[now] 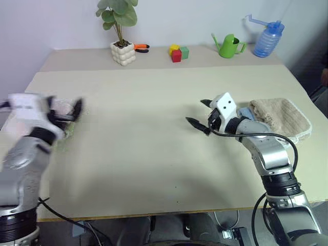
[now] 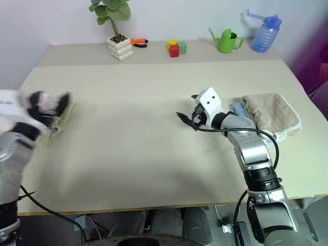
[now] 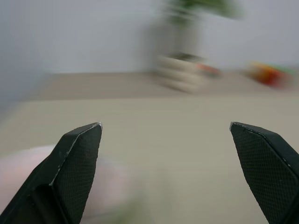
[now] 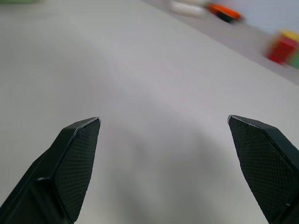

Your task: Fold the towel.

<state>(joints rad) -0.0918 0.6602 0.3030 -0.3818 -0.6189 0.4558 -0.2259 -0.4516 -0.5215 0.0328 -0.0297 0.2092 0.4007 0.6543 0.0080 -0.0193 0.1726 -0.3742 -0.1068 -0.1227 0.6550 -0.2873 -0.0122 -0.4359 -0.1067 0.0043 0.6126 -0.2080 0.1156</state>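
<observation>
The towel (image 3: 114, 186) shows as a blurred pale pink patch at the table's left edge, just behind and below my left gripper (image 2: 49, 100). It lies beside or on a folded green towel (image 2: 66, 119); I cannot tell which. My left gripper hangs above it, blurred by motion, with its fingers wide open and nothing between them. Right of the table's centre, my right gripper (image 1: 202, 115) hovers over bare tabletop, pointing left. It is open and holds nothing.
A folded beige towel (image 1: 282, 117) and a blue one (image 1: 246, 113) lie right behind my right wrist. Along the back stand a potted plant (image 1: 123, 53), orange pliers (image 1: 141, 47), coloured blocks (image 1: 178, 53), a green watering can (image 1: 229, 46) and a blue bottle (image 1: 267, 38).
</observation>
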